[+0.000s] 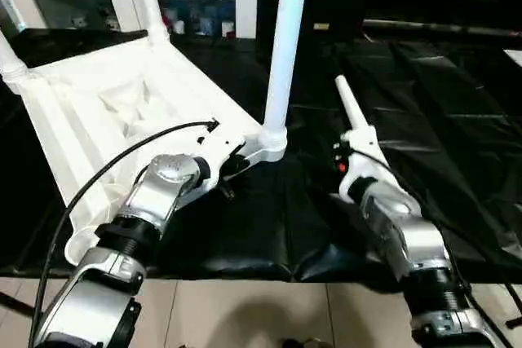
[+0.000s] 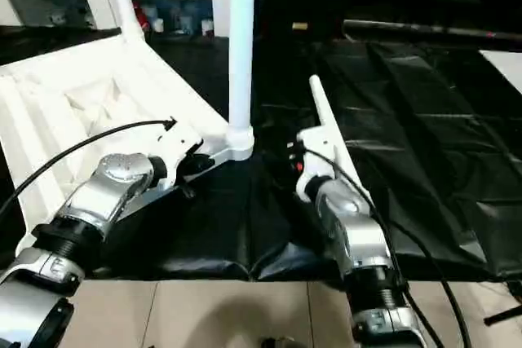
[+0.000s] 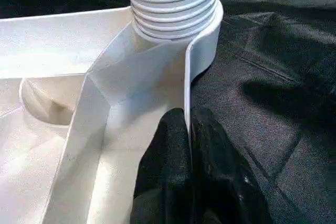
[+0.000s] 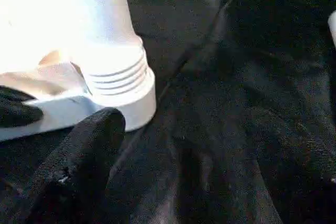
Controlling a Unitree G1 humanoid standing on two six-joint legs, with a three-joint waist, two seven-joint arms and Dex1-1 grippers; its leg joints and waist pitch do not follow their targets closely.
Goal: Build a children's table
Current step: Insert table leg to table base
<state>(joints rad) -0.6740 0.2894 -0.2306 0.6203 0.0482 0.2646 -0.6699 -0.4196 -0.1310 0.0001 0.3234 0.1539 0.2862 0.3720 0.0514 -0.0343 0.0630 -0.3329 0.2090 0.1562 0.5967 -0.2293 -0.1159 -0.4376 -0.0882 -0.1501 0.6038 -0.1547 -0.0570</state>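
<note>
From the head, the upturned children's table (image 1: pixel 122 112) lies on the black tabletop (image 1: pixel 424 136). At the left wrist, the left hand (image 3: pixel 187 129) pinches its rim. At the right wrist, the right hand's finger (image 4: pixel 79 166) stands wide, near a leg socket (image 4: pixel 118 85).

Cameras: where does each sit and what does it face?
Head stereo pair: looks down over both silver forearms at the upturned children's table on black cloth.
Left wrist: along the left tool, clamped on the table's rim wall.
Right wrist: past one black finger toward the table.
Shared: both wrist views show the ribbed leg socket.
</note>
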